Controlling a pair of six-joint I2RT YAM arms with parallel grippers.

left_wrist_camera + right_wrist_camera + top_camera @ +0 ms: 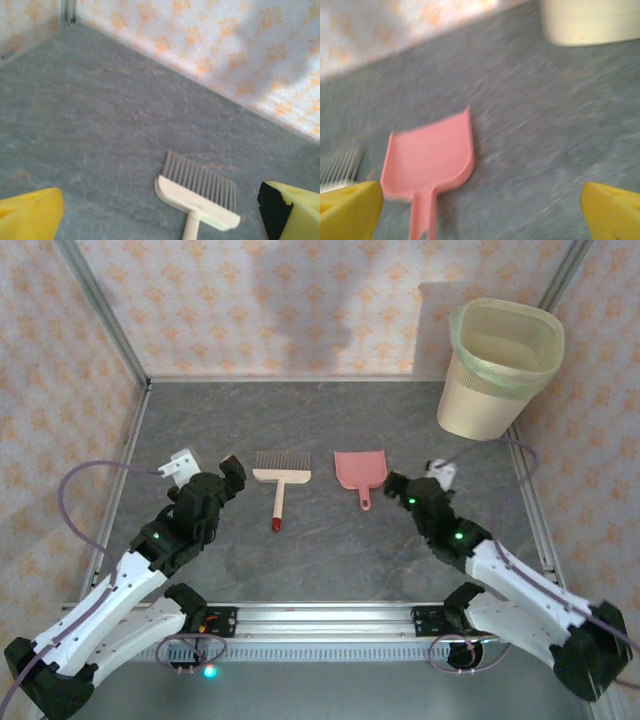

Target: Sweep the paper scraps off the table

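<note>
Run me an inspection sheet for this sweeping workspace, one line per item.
Surface: dark grey stone-patterned table, aluminium rails at its edges.
Job's things: brush and pink dustpan lie flat mid-table, side by side, apart; bin stands in the far right corner.
Clutter: nothing seen.
Grippers: left gripper open, by the brush; right gripper open, by the dustpan; neither holds anything.
Cables: a purple cable loops off each arm.
Surroundings: orange floral-patterned walls around the table.
</note>
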